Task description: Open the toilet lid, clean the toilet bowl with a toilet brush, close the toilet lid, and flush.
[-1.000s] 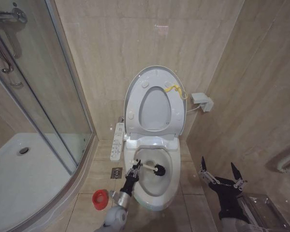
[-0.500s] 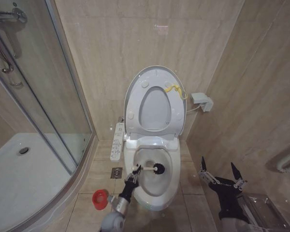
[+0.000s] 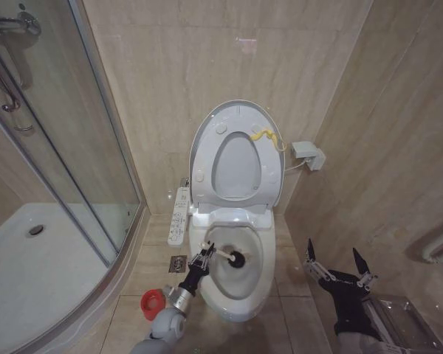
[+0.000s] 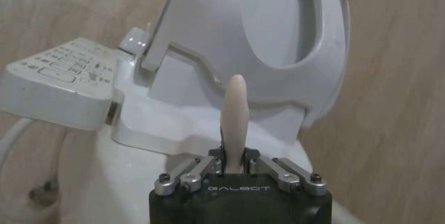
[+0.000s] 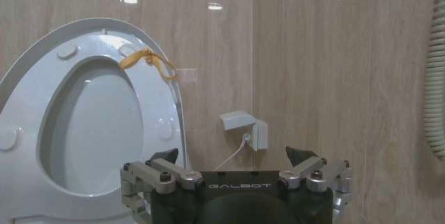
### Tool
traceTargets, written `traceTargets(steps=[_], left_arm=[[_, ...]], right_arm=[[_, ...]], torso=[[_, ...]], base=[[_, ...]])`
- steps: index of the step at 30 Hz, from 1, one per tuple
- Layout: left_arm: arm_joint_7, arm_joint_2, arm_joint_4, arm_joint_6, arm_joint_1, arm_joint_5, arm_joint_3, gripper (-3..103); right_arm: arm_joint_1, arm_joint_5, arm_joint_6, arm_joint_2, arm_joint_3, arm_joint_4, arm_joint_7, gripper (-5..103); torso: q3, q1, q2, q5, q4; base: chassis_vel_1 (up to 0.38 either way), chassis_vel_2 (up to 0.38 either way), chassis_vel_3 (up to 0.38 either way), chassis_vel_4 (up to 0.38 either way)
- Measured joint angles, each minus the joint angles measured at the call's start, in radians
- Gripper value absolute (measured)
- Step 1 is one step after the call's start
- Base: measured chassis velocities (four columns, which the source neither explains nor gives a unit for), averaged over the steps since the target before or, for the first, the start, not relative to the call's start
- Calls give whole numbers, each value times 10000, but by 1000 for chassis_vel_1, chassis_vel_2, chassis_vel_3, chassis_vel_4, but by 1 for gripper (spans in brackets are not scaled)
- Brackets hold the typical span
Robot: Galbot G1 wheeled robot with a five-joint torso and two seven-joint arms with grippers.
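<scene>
Scrubbing stage: left gripper (image 3: 204,254) at the near-left rim of the toilet bowl (image 3: 260,284), jaws pinching the white handle of the toilet brush (image 3: 229,257), long axis running rightward from the jaws to the dark head inside the basin. Toilet lid (image 3: 207,140) raised against the far wall, with the red holder (image 3: 153,301) on the floor to the near left. Right gripper (image 3: 338,267) parked well to the right, jaws spread and empty, thus farther from the brush

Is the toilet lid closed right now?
No. The toilet lid stands upright against the wall, and the left hand holds the toilet brush inside the open toilet bowl.
</scene>
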Motion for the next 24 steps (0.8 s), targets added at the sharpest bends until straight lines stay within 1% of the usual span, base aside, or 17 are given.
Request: traceTargets(steps=[1,2,4,6,7,9,10,11,12,14,16,18,19,20,22,23,24], left_arm=[[52,-41,98,-106,-70,316,-100,17],[52,-41,98,-106,-70,316,-100,17],[103,-128,208,-290,-210,876,-206,17],[122,-157,227,-319,-253,897,-206,17],[133,-191,219,-323,-307,573,-121,17],[230,-293,79,-312,-385,-1039,266,17],[270,-381,4,-303,-407,-1719,392,17],[270,-381,4,-303,-407,-1719,392,17],[312,-583,-124,-253,-443,-2653,512,17],[392,-823,-106,-243,-526,-3164,544,17],[469,-921,52,-275,-598,-3114,531,17],[768,-1057,737,-511,-803,-2490,396,17],[965,-1128,1199,-661,-921,-1994,276,17],[965,-1128,1199,-661,-921,-1994,276,17],[1240,-1244,1752,-874,-1078,-1376,106,17],[1332,-1329,2041,-971,-1145,-866,4,17],[1332,-1329,2041,-971,-1145,-866,4,17]], right_arm=[[0,0,0,0,0,0,0,100],[0,0,0,0,0,0,0,100],[0,0,0,0,0,0,0,100],[0,0,-1,0,0,0,1,100],[0,0,0,0,0,0,0,100],[0,0,0,0,0,0,1,100],[0,-1,0,0,0,0,0,100],[0,-1,0,0,0,0,0,100],[0,-1,0,0,0,0,0,100],[0,0,0,0,0,0,1,100],[0,0,0,0,0,0,1,100],[0,0,0,0,0,0,3,100],[0,0,0,-1,0,0,3,100],[0,0,0,-1,0,0,3,100],[0,0,0,0,0,0,0,100],[0,0,0,0,0,0,0,100],[0,0,0,0,0,0,0,100]], torso=[[0,0,0,0,-1],[0,0,0,0,-1],[0,0,0,0,-1],[0,0,0,1,-3],[0,0,0,1,-2],[0,0,0,3,0],[0,0,0,2,-1],[0,0,0,2,-1],[0,0,0,-1,-5],[-1,0,0,2,-4],[-1,0,0,2,-3],[0,0,0,3,-1],[0,0,0,4,1],[0,0,0,4,1],[-1,0,0,4,2],[-2,-1,1,4,3],[-2,-1,1,4,3]], base=[[0,0,0,0],[0,0,0,0],[0,0,0,0],[0,0,0,0],[0,0,0,0],[0,0,0,0],[0,0,0,0],[0,0,0,0],[0,0,0,0],[0,0,0,0],[0,0,0,0],[0,0,0,0],[0,0,0,0],[0,0,0,0],[0,0,0,0],[0,0,0,0],[0,0,0,0]])
